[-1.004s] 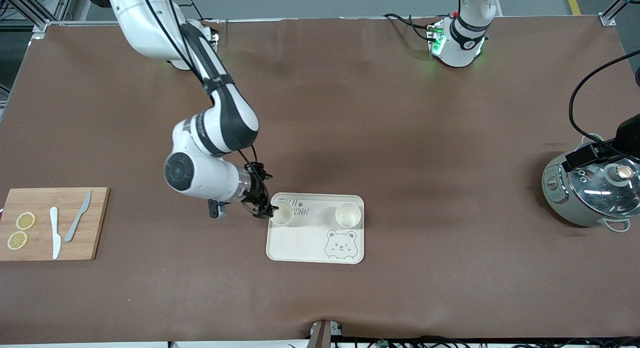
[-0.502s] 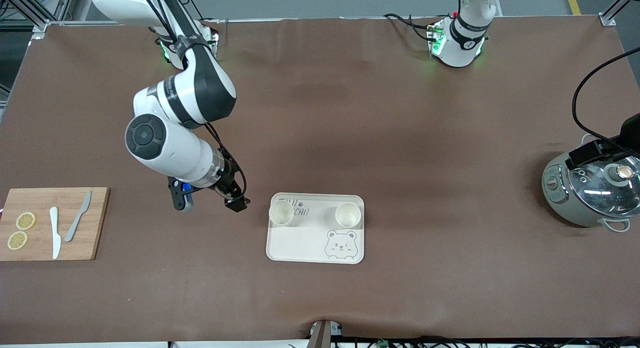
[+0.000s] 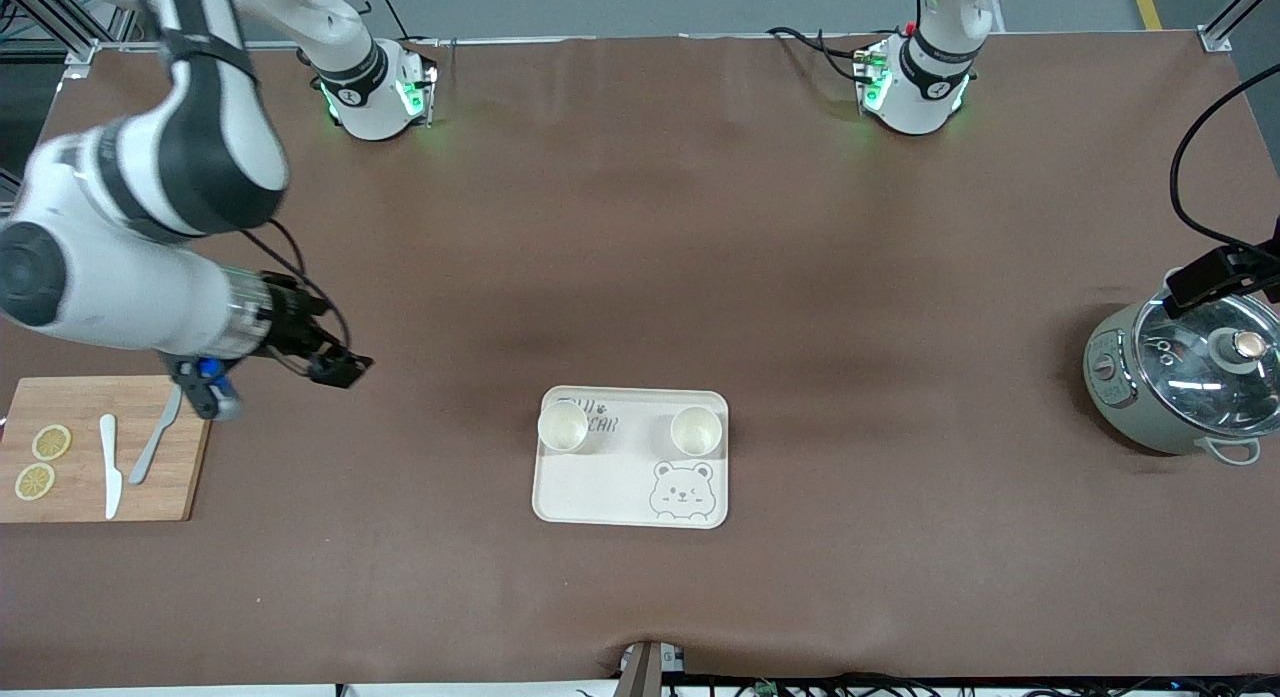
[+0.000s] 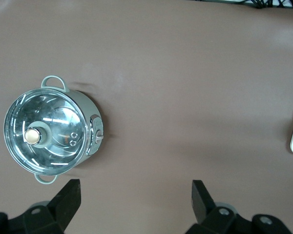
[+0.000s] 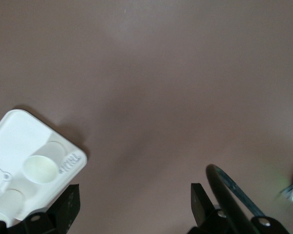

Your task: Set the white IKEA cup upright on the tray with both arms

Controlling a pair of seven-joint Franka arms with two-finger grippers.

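our right claw (image 3: 335, 365) hung apart and empty over the worktop (image 3: 640, 227); the left claw (image 4: 136, 204), also apart, hung over the pot (image 4: 51, 131). we judged the task done: both cups (image 3: 563, 427) stood upright on the tray (image 3: 600, 492).

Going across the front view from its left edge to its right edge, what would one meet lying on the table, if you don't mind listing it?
Wooden cutting board → tray with two upright cups, cup on the lettering then cup above the bear → cooker pot.

A wooden cutting board (image 3: 100, 450) at the frame's lower left carries two lemon slices (image 3: 42, 462) and two knives (image 3: 130, 452); a lidded pot (image 3: 1180, 382) sits at the right edge of the brown tabletop (image 3: 640, 257).
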